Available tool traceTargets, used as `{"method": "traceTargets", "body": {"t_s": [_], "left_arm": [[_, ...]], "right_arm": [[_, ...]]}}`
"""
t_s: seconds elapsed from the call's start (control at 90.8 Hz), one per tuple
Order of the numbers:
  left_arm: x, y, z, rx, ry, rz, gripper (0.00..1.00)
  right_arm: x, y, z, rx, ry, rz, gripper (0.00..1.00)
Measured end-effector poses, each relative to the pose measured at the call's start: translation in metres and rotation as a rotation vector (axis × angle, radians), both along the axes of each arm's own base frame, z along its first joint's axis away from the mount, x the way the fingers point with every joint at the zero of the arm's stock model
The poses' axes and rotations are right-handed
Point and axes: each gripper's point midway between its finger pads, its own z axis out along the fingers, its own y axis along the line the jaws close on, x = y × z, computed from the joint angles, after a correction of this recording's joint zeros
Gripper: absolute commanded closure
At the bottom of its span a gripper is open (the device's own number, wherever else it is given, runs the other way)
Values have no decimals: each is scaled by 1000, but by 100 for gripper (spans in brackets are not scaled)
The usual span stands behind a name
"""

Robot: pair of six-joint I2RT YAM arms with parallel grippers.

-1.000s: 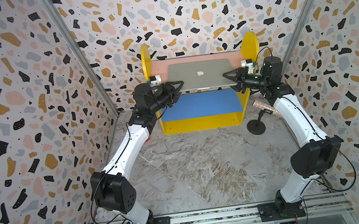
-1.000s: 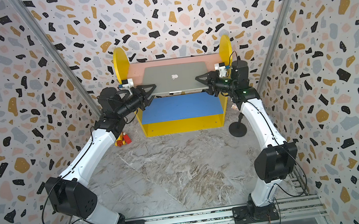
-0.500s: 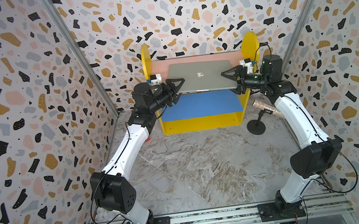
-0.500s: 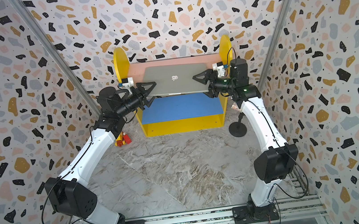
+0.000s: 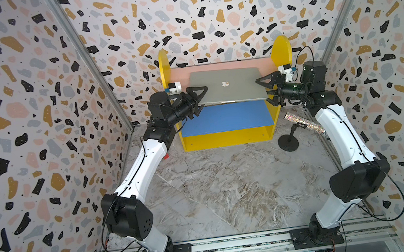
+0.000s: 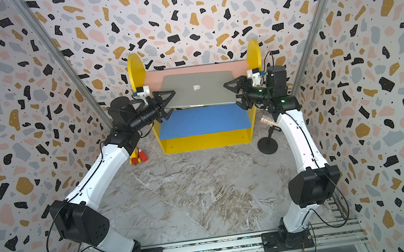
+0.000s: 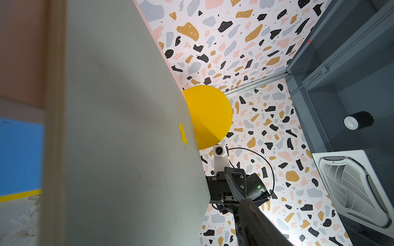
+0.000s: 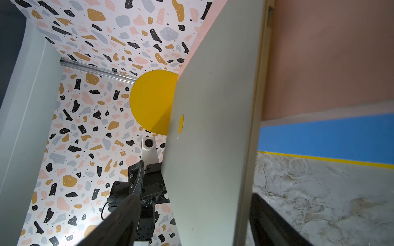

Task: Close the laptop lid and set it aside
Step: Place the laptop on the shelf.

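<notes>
The laptop (image 5: 227, 86) is shut. The laptop lid (image 6: 196, 88) lies flat on the base with its silver-grey outside facing up and the logo at its centre. No screen or keys show.

It sits between the two tools, on the pink upper board (image 5: 180, 75) of a yellow shelf unit (image 5: 228, 137). Its near edge juts out over the blue board (image 5: 226, 117) below the tools.

The left tool (image 5: 201, 98) is at one short side of the laptop and the right tool (image 5: 264, 90) is at the opposite short side, so they face each other across it. Each tool has its jaws spread wide, one finger above the lid and one under the base, with the laptop's side edge between them. The right wrist view shows a clear gap between the lid and the finger above it. The left wrist view shows the same gap for its one visible finger; its other finger is hidden behind the laptop. Neither tool holds anything.

The closing step looks done. The setting aside looks nearly done too, since the laptop seems to rest on the shelf, up off the marble counter (image 5: 229, 186) behind and below the tools. What seems left is for both tools to draw back clear of the laptop's sides. The pictures do not show whether the overhanging laptop is fully settled on the board.
</notes>
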Motion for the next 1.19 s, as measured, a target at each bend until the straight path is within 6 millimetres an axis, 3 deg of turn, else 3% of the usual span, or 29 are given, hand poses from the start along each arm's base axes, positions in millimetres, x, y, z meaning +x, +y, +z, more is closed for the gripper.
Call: {"method": "traceTargets", "body": {"t_s": [0.187, 0.297, 0.418, 0.485, 0.683, 0.881, 1.189], "left_arm": [[0, 0, 0, 1, 5, 1, 29], [1, 0, 0, -1, 8, 2, 29], [2, 0, -1, -2, 8, 2, 29], [2, 0, -1, -4, 8, 2, 29], [4, -1, -1, -8, 7, 2, 29], [6, -1, 0, -13, 5, 2, 29], [7, -2, 0, -21, 15, 2, 29]], "right_arm": [[-12, -6, -3, -33, 4, -19, 17], [-23, -12, -6, -49, 8, -31, 23], [-35, -17, -10, -64, 11, -40, 40], [-42, -19, -10, -71, 2, -44, 55], [-60, -22, -4, -86, -24, -53, 81], [-65, -19, -6, -74, -11, -45, 84], [-47, -1, -15, -61, 38, -2, 84]]}}
